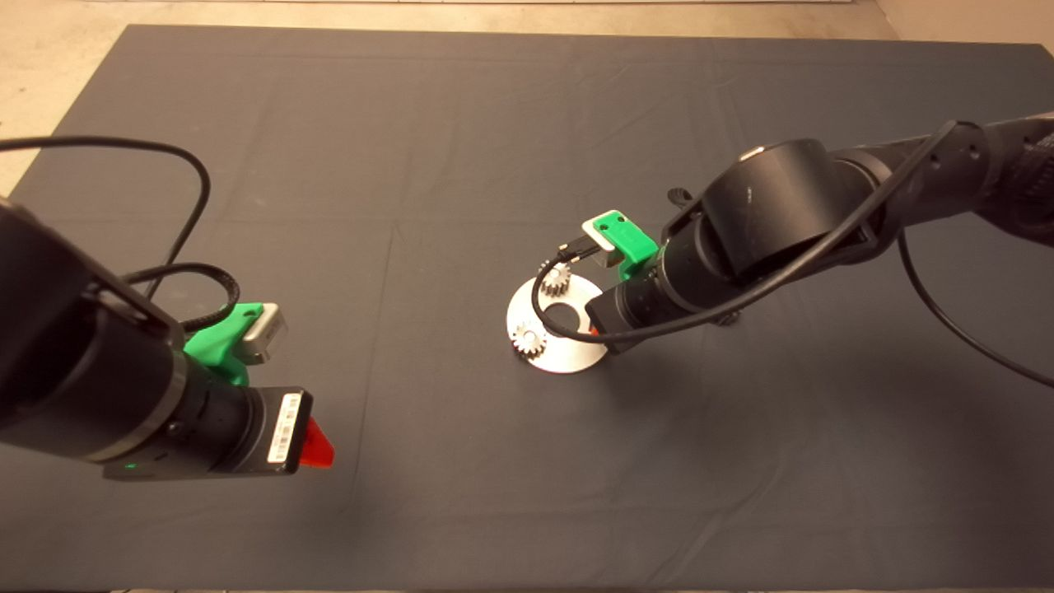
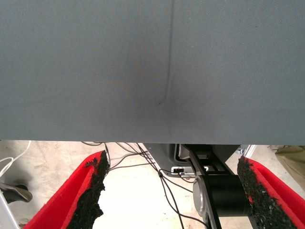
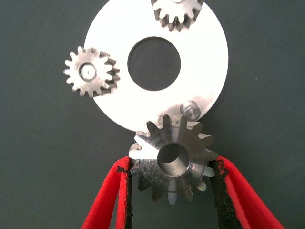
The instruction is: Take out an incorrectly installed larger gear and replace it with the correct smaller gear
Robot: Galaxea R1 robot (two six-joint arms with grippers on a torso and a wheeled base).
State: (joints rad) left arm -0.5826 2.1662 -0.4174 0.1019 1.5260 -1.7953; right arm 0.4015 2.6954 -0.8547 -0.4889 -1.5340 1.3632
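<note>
Fingers of the right gripper clamp the smaller gear from both sides; we see it held at the edge of the silver disc, just beside a bare pin. Two small pinions sit on the disc (one partly cropped). We find the left gripper spread open, holding nothing, over the dark mat

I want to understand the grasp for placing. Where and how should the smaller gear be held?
Grip the smaller gear on its toothed rim, at two opposite sides, coming from above. It lies flat with its bore facing up, beside the bare pin on the disc. The right hand already holds it this way, so it can put it on that pin.
</note>
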